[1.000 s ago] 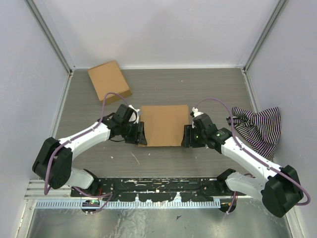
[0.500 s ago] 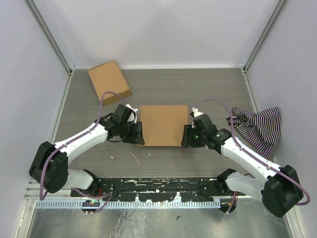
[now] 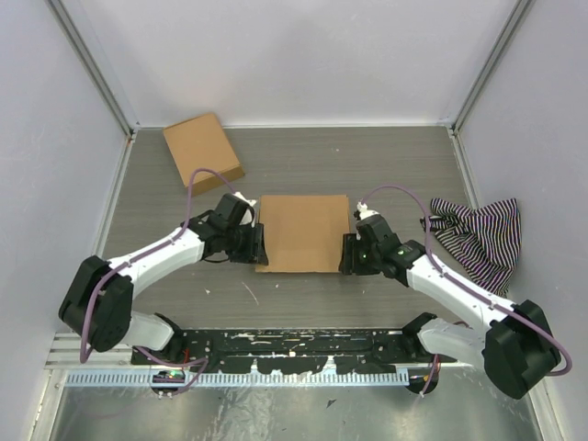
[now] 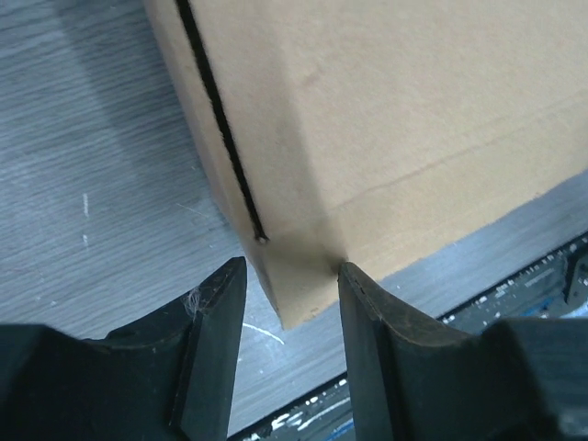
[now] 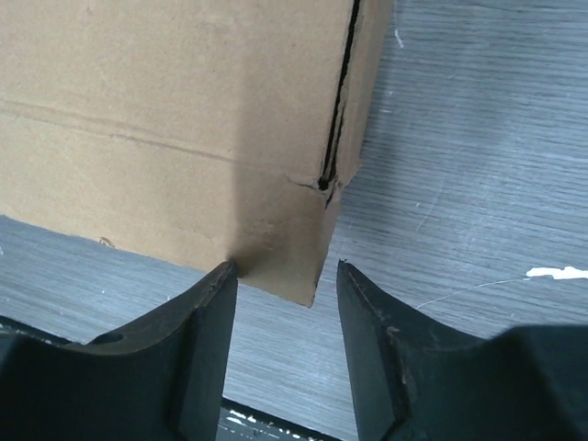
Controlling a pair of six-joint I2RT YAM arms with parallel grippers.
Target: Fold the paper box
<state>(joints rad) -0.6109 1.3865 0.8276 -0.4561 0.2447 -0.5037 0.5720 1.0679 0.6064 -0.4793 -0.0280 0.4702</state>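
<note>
The paper box (image 3: 303, 231) lies folded shut in the middle of the surface (image 3: 386, 165). The left jaws stand apart around its near left corner and the right jaws stand apart around its near right corner. Each pair touches the cardboard on one side only. Behind the box to the left lies a smaller box (image 3: 202, 152), and to its right a striped cloth (image 3: 478, 234).

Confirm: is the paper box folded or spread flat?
Folded: paper box shows closed top and upright corner walls, no flaps spread out.
</note>
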